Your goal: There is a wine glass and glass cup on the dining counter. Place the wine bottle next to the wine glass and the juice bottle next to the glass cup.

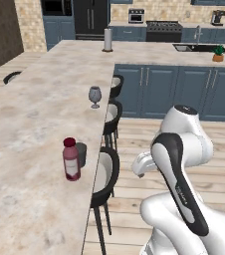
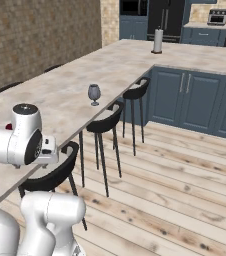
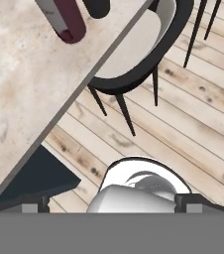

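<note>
Left base view: short stout maroon-red juice bottle w/ round dark red cap & white label [image 1: 71, 160] is seen upright on the long beige marbled stone dining counter [image 1: 30, 124], near its edge, w/ the short dark grey translucent glass cup [image 1: 81, 154] just behind it, touching or nearly so. That half of the task is judged done. The small clear greyish stemmed wine glass [image 1: 95, 96] is set further along the same edge, well apart from the cup, w/ nothing beside it. Same glass is picked out in right base view [image 2: 94, 94].

Step in hand, as judged: wine bottle is to be fetched & brought over. Next move calls for the bottle to be located, gripped round the body, kept upright, and set down just beside the wine glass w/o knocking the stem.

Hand view: bottle [image 3: 64, 20] & cup [image 3: 97, 7] are seen from above at the top, counter edge [image 3: 84, 79] running diagonally, a black bar stool w/ pale seat [image 3: 134, 54] tucked below it over light wood plank floor [image 3: 183, 129].

Jaws: the two dark tips [image 3: 111, 204] are barely seen at the bottom corners, set wide apart, i.e. spread open; nothing is held or touched.
</note>
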